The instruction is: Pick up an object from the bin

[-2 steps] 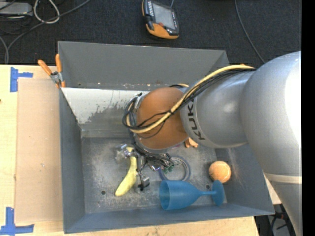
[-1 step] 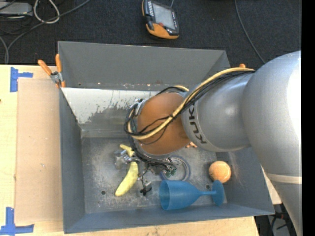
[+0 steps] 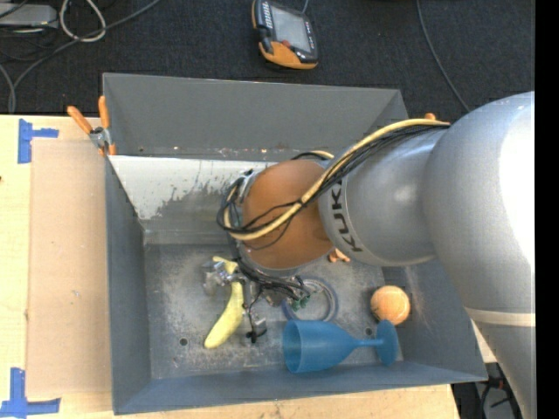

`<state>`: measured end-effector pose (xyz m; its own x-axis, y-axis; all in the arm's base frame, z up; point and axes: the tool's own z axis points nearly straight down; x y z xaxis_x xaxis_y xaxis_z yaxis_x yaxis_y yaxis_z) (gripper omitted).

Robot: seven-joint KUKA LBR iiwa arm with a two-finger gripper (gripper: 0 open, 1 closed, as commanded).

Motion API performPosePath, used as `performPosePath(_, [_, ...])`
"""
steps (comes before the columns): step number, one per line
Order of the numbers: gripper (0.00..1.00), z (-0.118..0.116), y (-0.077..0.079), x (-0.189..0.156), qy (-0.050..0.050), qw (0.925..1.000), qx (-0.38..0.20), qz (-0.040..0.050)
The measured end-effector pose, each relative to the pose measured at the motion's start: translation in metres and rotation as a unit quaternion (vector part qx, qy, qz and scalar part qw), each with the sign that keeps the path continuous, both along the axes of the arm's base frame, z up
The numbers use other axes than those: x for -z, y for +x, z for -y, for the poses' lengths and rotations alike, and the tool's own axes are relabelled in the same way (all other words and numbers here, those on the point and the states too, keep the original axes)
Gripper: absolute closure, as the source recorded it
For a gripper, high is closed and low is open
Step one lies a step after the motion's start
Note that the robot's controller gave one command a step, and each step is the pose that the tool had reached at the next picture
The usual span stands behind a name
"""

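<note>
A yellow banana (image 3: 225,318) lies slanted on the bin floor, left of the middle. My gripper (image 3: 235,302) is down over the banana's upper end, below the orange wrist cover. It is open: one fingertip (image 3: 215,275) shows to the upper left of the banana and the other fingertip (image 3: 255,328) to its lower right. Just right of the gripper, a blue plastic goblet (image 3: 325,346) lies on its side by the front wall.
A small orange ball (image 3: 389,304) rests near the right wall, above the goblet's foot. A thin clear ring (image 3: 327,291) lies on the floor right of the gripper. The arm covers the bin's middle and right back. The floor left of the banana is bare.
</note>
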<state>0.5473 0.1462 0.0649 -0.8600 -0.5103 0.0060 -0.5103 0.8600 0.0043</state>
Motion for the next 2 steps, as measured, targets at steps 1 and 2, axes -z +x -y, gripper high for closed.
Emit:
performPosePath(1, [0.00,-0.0007,-0.0094,-0.0033,0.000,0.9998,-0.018,0.0000])
performPosePath(2, [1.00,-0.0006,-0.0011,-0.0009,0.001,1.0000,-0.002,-0.0005])
